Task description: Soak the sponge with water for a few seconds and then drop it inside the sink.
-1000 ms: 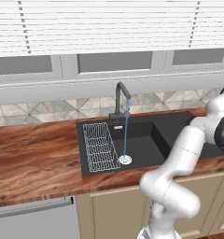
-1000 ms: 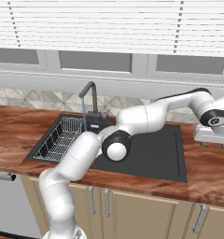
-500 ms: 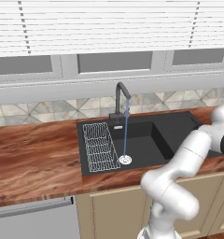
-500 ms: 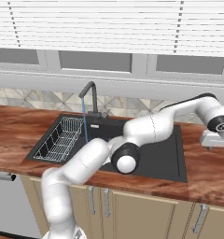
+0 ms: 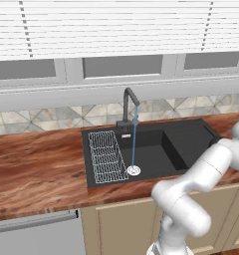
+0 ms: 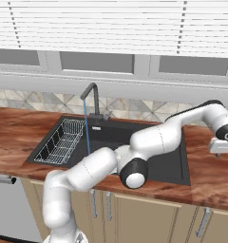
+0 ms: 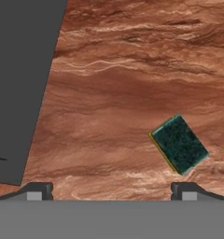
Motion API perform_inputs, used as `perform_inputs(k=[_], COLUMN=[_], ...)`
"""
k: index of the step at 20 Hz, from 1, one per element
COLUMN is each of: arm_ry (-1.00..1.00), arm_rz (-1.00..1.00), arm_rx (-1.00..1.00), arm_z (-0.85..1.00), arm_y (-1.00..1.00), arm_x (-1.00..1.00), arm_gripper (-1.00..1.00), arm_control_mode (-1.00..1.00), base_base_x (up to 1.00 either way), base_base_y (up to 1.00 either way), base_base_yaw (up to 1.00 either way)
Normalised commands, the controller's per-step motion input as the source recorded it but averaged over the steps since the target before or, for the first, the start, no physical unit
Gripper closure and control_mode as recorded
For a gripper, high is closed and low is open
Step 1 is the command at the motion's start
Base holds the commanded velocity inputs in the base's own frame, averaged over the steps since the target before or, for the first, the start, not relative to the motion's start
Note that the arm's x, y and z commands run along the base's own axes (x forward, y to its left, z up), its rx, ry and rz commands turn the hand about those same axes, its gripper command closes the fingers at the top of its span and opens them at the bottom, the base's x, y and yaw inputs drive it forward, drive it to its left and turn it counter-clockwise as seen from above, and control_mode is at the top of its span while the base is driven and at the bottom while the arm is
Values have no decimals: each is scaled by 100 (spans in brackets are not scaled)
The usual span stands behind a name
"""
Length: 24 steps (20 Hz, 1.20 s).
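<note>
Sponge [image 7: 178,144] lying flat on the wooden table [image 7: 114,93], green scouring face up with a thin yellow edge showing, turned at an angle to the wood grain. Well apart from the sink [image 5: 151,149]; in the hand view the sink's dark edge sits far over on the opposite side. Not yet picked up, not yet wet.

Water [image 5: 134,139] running from the faucet [image 5: 129,107] in a thin stream down onto the drain [image 5: 134,171], beside the wire rack [image 5: 105,155].

End effector [image 7: 111,189] spread wide and holding nothing, hovering over the table with the sponge near one fingertip rather than centred between the two.

Likely trouble from here: descending without re-centring could land one finger on top of the sponge or nudge it aside. Closing across the skewed block without rolling the wrist to match could catch corners, twist it, or let it squirt out. Soft foam probably squashes under a hard pinch, so a shallow grip may slip once soaked.

Arm stretched far to the right of the sink, forearm reaching out over the table, wrist bent down so the camera looks steeply at the surface.
</note>
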Motion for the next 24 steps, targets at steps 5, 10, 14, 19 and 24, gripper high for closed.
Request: perform_inputs(k=[5,10,14,19,24], arm_ry=[0,0,0,0,1], arm_rz=[4,5,4,3,3], arm_rx=[0,0,0,0,0], arm_z=[-2,-12,-12,-1,0], arm_y=[-19,-21,-29,-39,-48], arm_x=[7,11,13,19,32], arm_gripper=[-100,-100,-100,-100,-100], arm_control_mode=[-100,-100,-100,-100,-100], base_base_x=[0,0,0,0,0], base_base_y=[0,0,0,0,0], base_base_yaw=[0,0,0,0,0])
